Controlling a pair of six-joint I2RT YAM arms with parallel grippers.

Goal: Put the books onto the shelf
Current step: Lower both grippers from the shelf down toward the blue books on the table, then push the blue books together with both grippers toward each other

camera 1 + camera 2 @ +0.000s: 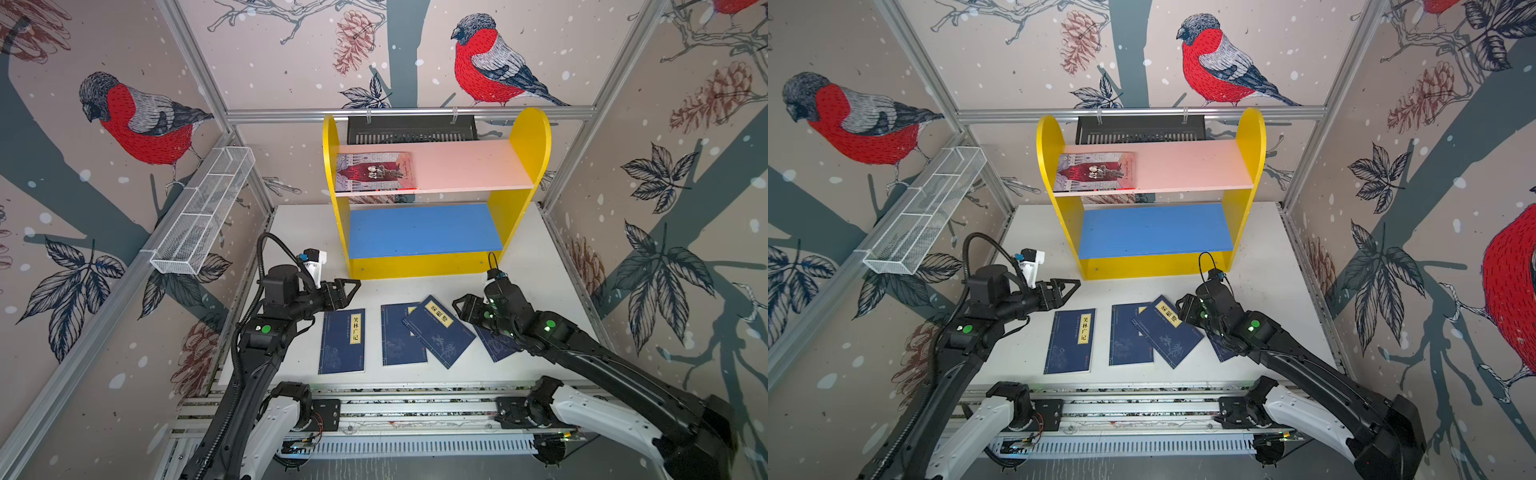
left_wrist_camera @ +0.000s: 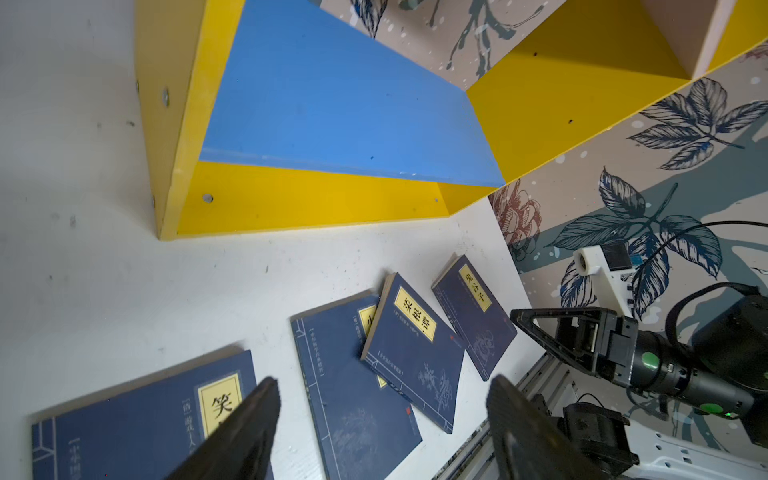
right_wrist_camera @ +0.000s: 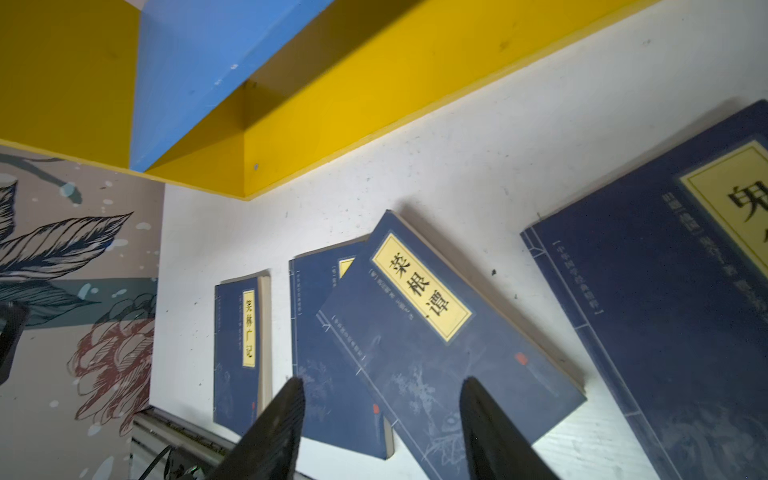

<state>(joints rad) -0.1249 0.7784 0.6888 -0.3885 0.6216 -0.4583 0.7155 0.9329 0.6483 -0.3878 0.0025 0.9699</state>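
Four navy paperbacks are lying flat on the white table (image 1: 532, 266), toward its 6 o'clock edge in both top views. The leftmost navy book (image 1: 343, 341) is sitting alone, and the second navy book (image 1: 395, 345) is lying at its 3 o'clock. The tilted navy book (image 1: 440, 332) is resting askew across the second one's 2 o'clock corner. The fourth navy book (image 1: 496, 347) is lying further toward 3 o'clock, mostly hidden under the right arm. One more, the grey-lilac illustrated book (image 1: 376, 171), is already lying flat at the 9 o'clock end of the pink upper board (image 1: 469, 164). That board belongs to the yellow shelf (image 1: 530, 137), which is standing at the table's 12 o'clock. Its blue lower board (image 1: 424, 230) is carrying nothing. The left gripper (image 2: 382, 382) is hovering at 12 o'clock of the leftmost book, jaws spread and gripping nothing. The right gripper (image 3: 382, 380) is hanging over the tilted book's 1 o'clock corner, fingers parted with nothing between them. By the look of it, the second pick is being lined up, most likely the tilted book, since it is lying on top. The next move is calling for a low approach to a thin edge. The book then needs lifting clear without dragging the one beneath, and carrying toward 12 o'clock onto a free board.
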